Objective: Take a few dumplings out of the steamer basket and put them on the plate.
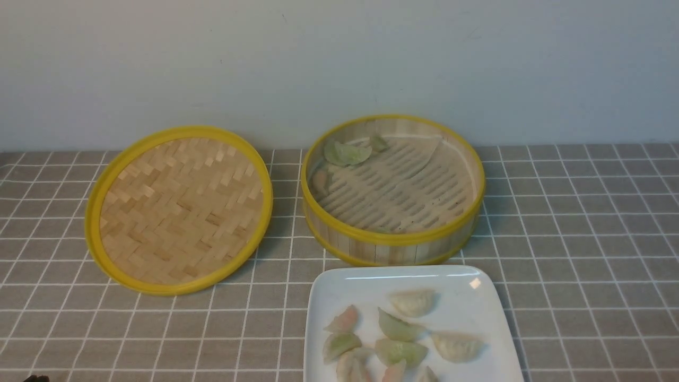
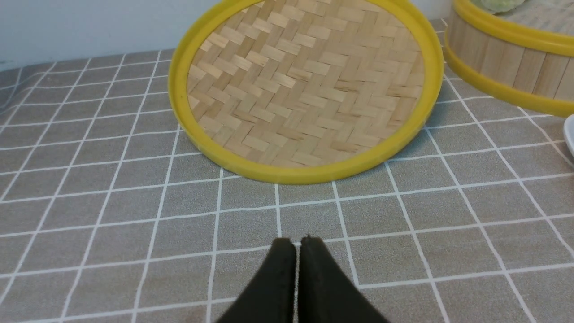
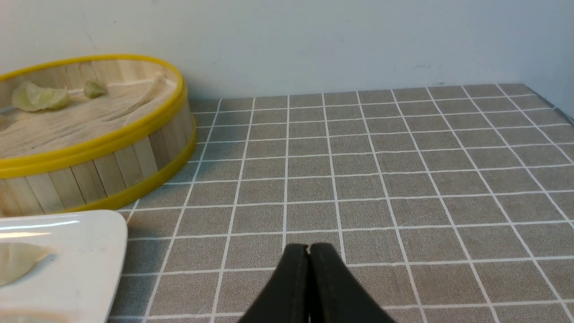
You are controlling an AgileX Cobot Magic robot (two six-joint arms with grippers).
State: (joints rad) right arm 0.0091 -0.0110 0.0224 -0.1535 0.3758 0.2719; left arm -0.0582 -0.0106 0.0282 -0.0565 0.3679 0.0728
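The steamer basket (image 1: pixel 392 236) stands at the back centre with three dumplings (image 1: pixel 346 154) along its far left wall. In front of it the white plate (image 1: pixel 339 286) holds several dumplings (image 1: pixel 400 328). My left gripper (image 2: pixel 296 242) is shut and empty over bare cloth, short of the lid. My right gripper (image 3: pixel 308 247) is shut and empty over bare cloth, to the right of the plate (image 3: pixel 89 251) and of the basket (image 3: pixel 112 166). Neither arm shows in the front view, apart from a dark scrap at the bottom left corner.
The flat woven lid (image 1: pixel 180 209) with its yellow rim lies left of the basket, also seen in the left wrist view as the lid (image 2: pixel 309 89). A grey checked cloth (image 1: pixel 583 239) covers the table. A pale wall (image 1: pixel 339 63) rises behind.
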